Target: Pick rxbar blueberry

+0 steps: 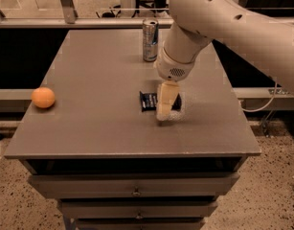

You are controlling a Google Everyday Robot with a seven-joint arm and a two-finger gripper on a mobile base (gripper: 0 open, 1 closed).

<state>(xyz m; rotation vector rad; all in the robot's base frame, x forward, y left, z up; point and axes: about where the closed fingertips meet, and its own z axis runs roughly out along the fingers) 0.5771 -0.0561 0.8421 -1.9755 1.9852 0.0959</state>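
Grey table (pixel 98 80), frame centre: gripper (pixel 164 115) is lowered over the middle of the rxbar blueberry (pixel 148 100), which lies flat there — jaw state cannot be told. 1 can (pixel 150 40) stands upper centre; 1 orange ball (pixel 43 97) sits far left.

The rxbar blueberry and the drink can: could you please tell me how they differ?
The rxbar blueberry lies flat; the drink can stands upright. The bar is dark navy, the can silver and blue. The gripper hangs over the bar, partly hiding it; the can stands clear. Both rest on the grey table.
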